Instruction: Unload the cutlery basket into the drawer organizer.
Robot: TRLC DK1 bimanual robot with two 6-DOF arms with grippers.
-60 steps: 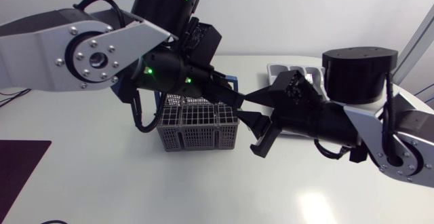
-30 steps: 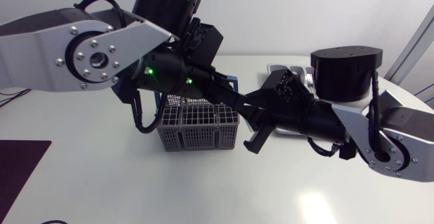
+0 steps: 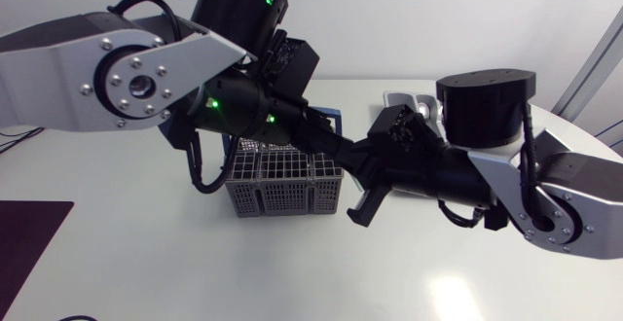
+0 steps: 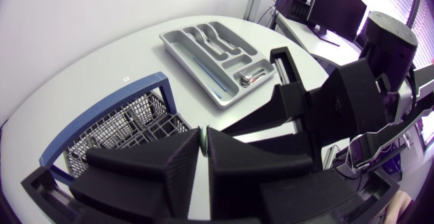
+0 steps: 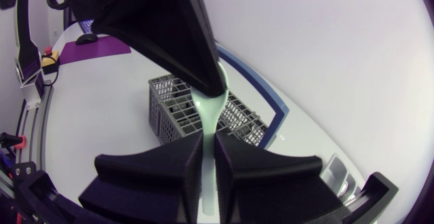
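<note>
Pale green spoon (image 5: 210, 112), hidden in the head view, is pinched by left claw (image 4: 203, 136) and right claw (image 5: 209, 141).

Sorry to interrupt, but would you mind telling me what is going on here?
Both arms meet above the cutlery basket. The left pincer and the right pincer each grip one pale green utensil, apparently a handover. The drawer organizer beyond already holds some cutlery.
</note>
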